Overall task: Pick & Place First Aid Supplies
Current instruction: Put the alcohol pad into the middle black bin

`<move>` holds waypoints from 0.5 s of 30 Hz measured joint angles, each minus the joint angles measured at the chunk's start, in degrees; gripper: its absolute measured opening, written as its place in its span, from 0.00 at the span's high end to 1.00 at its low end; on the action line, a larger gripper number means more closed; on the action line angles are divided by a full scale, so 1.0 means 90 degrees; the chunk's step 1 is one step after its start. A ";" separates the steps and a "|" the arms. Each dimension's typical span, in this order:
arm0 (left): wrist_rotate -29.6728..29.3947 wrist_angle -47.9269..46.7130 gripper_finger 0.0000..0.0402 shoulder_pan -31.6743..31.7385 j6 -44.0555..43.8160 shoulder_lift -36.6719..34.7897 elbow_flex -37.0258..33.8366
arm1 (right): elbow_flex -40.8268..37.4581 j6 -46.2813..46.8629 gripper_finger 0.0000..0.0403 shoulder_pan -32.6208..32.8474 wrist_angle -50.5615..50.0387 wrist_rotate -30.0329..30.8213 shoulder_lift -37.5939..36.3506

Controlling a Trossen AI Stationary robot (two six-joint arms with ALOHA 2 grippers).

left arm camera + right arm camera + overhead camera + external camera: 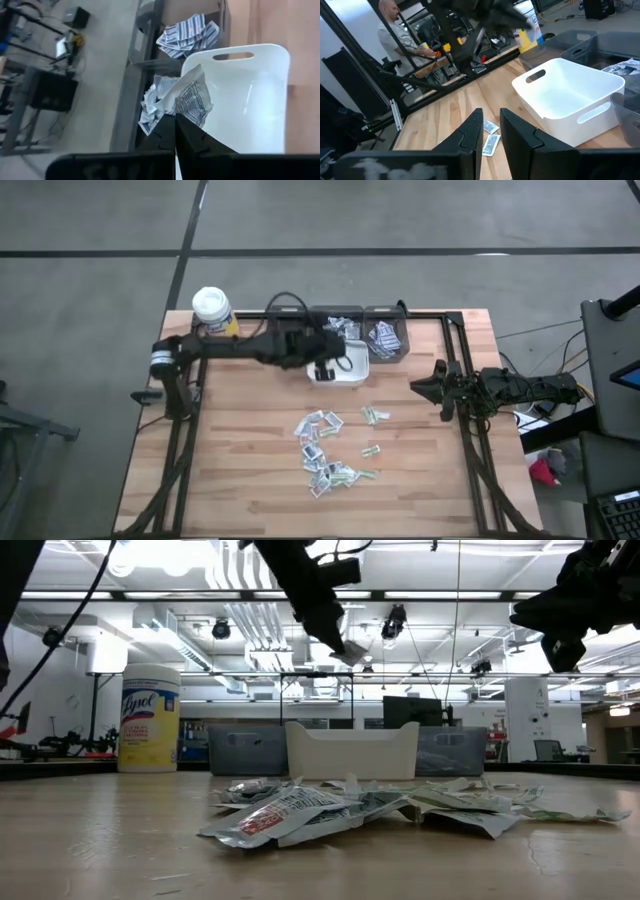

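Several first aid supplies, small flat paper packets [328,448], lie loose on the wooden table near its middle; the low view shows them as a heap [330,810]. A white bin [345,366] stands behind them, with two grey bins [386,338] holding more packets at the far edge. My left gripper [175,116] hangs over the white bin [250,100], shut on a crumpled white packet with dark print [192,97]. At the table's right edge my right gripper [490,125] waits level, open with nothing between its fingers. My left gripper pinches one end of the crumpled packet [184,113] between its two fingers. The fingers slant downward, coming from the table's left side. The packet sticks out beyond the fingertips [350,652], lifted clear, above the white bin [352,750].
A yellow bottle with a white lid [212,310] stands at the far left corner. Dark frame rails [465,370] run along the table's edges. A person [395,30] stands in the room beyond the table. Bare wood lies left and right of the packets.
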 joint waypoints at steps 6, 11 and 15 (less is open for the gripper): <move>0.0730 -0.0211 1.00 0.0829 0.0488 0.0036 0.0302 | 0.0000 0.0000 0.84 0.0000 0.0000 0.0000 0.0000; 0.1325 -0.0433 1.00 0.1464 0.0497 0.0110 0.0529 | 0.0000 0.0000 0.84 0.0002 -0.0002 -0.0001 0.0003; 0.1719 -0.0541 1.00 0.1863 0.0535 0.0198 0.0668 | 0.0000 -0.0002 0.84 0.0002 -0.0002 -0.0003 0.0002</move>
